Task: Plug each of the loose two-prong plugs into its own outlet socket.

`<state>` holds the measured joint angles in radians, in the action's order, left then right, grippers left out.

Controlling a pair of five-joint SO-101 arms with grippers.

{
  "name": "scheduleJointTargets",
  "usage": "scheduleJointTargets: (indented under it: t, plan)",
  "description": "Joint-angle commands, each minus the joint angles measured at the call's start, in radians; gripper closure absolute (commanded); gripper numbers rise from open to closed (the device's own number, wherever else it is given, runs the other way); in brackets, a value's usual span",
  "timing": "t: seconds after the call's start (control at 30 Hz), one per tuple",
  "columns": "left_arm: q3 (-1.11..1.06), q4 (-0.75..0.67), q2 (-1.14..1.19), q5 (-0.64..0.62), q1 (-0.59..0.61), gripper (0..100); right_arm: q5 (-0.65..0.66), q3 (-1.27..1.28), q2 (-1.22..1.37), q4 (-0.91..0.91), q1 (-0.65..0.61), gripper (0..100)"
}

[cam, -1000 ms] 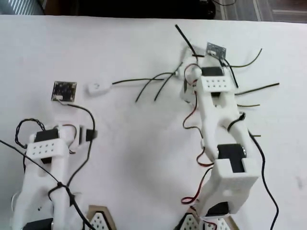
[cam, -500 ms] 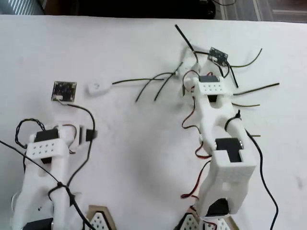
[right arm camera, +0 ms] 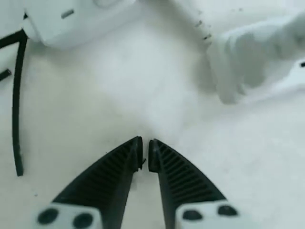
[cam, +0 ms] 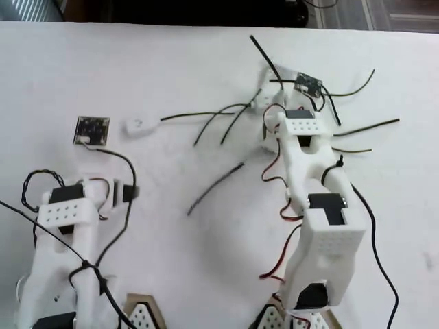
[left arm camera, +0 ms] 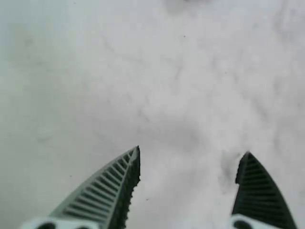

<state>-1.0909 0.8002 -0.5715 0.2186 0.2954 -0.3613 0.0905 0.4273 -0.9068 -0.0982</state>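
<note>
One white plug (cam: 137,126) lies just beside the left arm's wrist camera, a small dark square board, and its black cord trails toward the middle of the table (cam: 206,55). A second plug (right arm camera: 71,19) sits ahead of the right gripper (right arm camera: 145,155). The pale block (right arm camera: 252,57) next to it may be another plug, though I cannot be sure. The right gripper is clenched on nothing, its tips almost meeting over bare table. The left gripper (left arm camera: 193,160) hangs spread wide above an empty patch.

The likeliest trouble is the tangle of cords (cam: 226,113). A finger could catch one and drag a plug askew. The sockets look light and unfixed, so a push on the prongs may slide them rather than seat the plug.

The plugs are smooth, rounded plastic, which probably slips easily. The cords are thin and stiff-looking. The fingers are ridged wedges, and the table is matte white.
</note>
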Motion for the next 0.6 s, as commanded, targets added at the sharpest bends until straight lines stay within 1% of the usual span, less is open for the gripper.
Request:
scheduleJointTargets:
  t: [0.0, 0.1, 0.23, 0.3, 0.4, 0.57]
  plan:
    - [0.005, -0.015, -0.030, -0.009, 0.010, 68, 0.189, -0.023, -0.041, -0.061, -0.019, 97.9]
    - [0.005, -0.015, -0.030, -0.009, 0.010, 68, 0.308, -0.023, -0.088, -0.120, -0.030, 97.9]
    - [0.005, -0.015, -0.030, -0.009, 0.010, 68, 0.345, -0.023, -0.180, -0.209, -0.024, 97.9]
    - [0.005, -0.015, -0.030, -0.009, 0.010, 68, 0.427, -0.023, -0.239, -0.246, -0.012, 97.4]
    - [0.005, -0.015, -0.030, -0.009, 0.010, 68, 0.615, -0.023, -0.329, -0.294, -0.007, 95.4]
    - [0.005, -0.015, -0.030, -0.009, 0.010, 68, 0.999, -0.018, -0.390, -0.390, -0.024, 80.0]
